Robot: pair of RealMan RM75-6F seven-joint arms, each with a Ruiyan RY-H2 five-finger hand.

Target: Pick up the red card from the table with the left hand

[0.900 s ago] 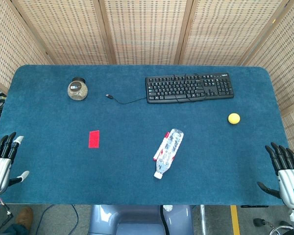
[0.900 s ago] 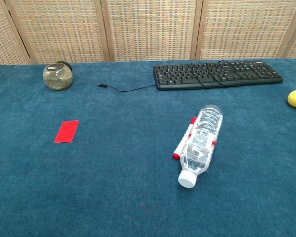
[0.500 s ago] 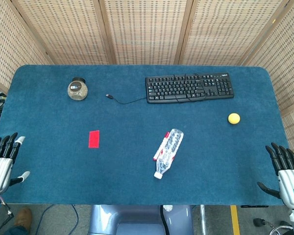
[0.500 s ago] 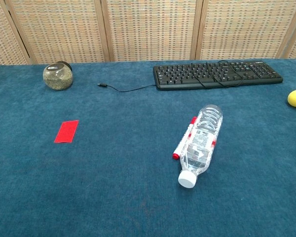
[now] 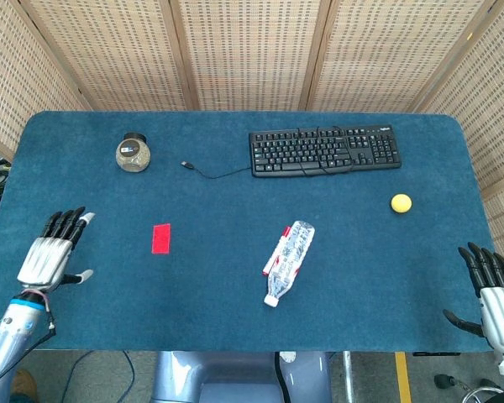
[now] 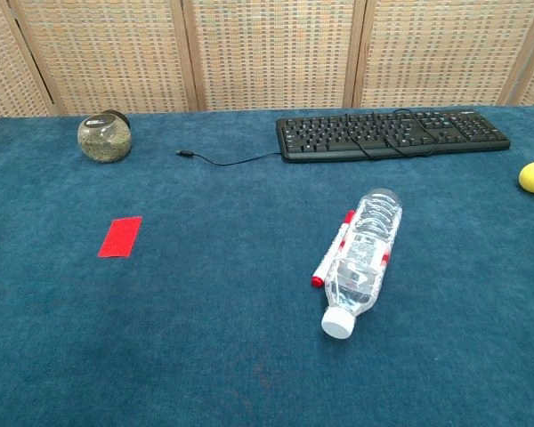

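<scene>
The red card (image 5: 160,238) lies flat on the blue table (image 5: 235,201), left of centre; the chest view also shows the card (image 6: 120,237). My left hand (image 5: 52,255) hovers over the table's left part, well to the left of the card, fingers stretched out and apart, holding nothing. My right hand (image 5: 490,290) sits past the table's right front corner, fingers spread and empty. Only the tip of my left hand appears in the chest view, at its left edge.
A clear plastic bottle (image 5: 289,261) lies on its side mid-table with a red marker (image 5: 276,250) beside it. A glass jar (image 5: 133,153), a black keyboard (image 5: 324,149) with its loose cable (image 5: 210,171), and a yellow ball (image 5: 401,202) sit farther back. Wicker screens stand behind the table.
My left hand has sunk and moved to the right, from the table's left front corner over the table toward the card. The right hand has sunk slightly; the objects stayed put.
</scene>
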